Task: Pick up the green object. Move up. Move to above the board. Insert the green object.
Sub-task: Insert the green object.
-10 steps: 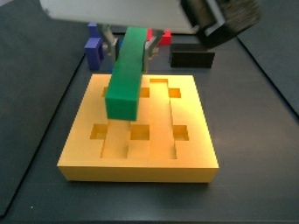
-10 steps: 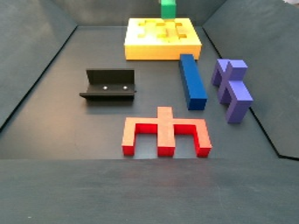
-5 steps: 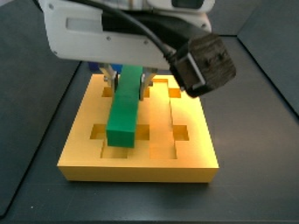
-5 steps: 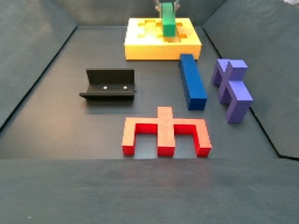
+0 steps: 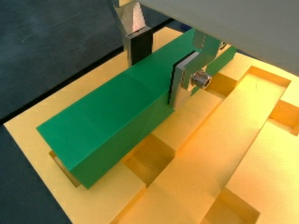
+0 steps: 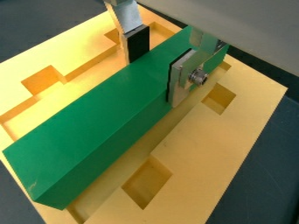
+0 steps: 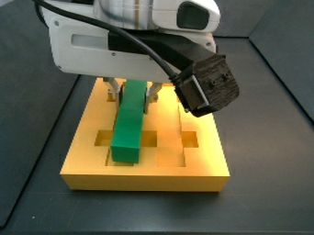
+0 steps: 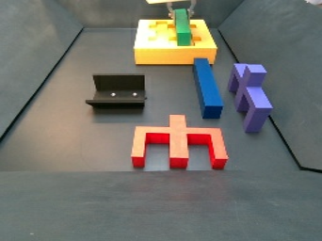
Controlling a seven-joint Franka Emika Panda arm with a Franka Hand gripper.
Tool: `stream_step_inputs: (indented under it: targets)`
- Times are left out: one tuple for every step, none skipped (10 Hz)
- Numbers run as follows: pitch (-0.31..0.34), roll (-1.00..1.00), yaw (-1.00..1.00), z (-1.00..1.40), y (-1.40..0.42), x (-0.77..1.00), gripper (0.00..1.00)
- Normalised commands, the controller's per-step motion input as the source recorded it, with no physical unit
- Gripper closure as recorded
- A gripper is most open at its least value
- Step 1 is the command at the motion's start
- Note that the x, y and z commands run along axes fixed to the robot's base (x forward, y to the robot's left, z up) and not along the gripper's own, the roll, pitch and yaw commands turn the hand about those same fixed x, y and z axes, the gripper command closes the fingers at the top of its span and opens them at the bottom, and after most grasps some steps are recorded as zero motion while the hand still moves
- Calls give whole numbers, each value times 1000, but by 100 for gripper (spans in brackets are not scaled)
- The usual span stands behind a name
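The green object (image 7: 128,124) is a long green bar held lengthwise just over the left groove of the orange-yellow board (image 7: 147,174), its near end by the front square holes. My gripper (image 7: 132,90) stands over the bar's far half, with a finger on each long side. In both wrist views the gripper (image 5: 160,74) (image 6: 156,74) is shut on the bar (image 5: 105,122) (image 6: 100,131), the dark pads against its sides, and the board (image 5: 233,149) (image 6: 233,149) lies right under it. In a side view the bar (image 8: 184,26) is just over the board (image 8: 157,55) at the far end of the floor.
On the dark floor lie a blue bar (image 8: 206,87), a purple piece (image 8: 251,94), a red comb-shaped piece (image 8: 180,143) and the fixture (image 8: 117,91). A dark camera block (image 7: 207,83) hangs from the wrist over the board's right side.
The gripper has come down with the green bar. The bar was tilted above the board one second ago and is now held just above the left groove.
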Motion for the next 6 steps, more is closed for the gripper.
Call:
stream_step_inputs:
  targets:
    - [0, 20, 63, -234, -114, 0, 100]
    - [0, 13, 69, -223, -97, 0, 100]
    - [0, 11, 71, -200, -86, 0, 100]
    - [0, 16, 60, -217, -86, 0, 100]
    - [0, 53, 3, -251, 0, -103, 100]
    - [0, 31, 0, -251, 49, -234, 100]
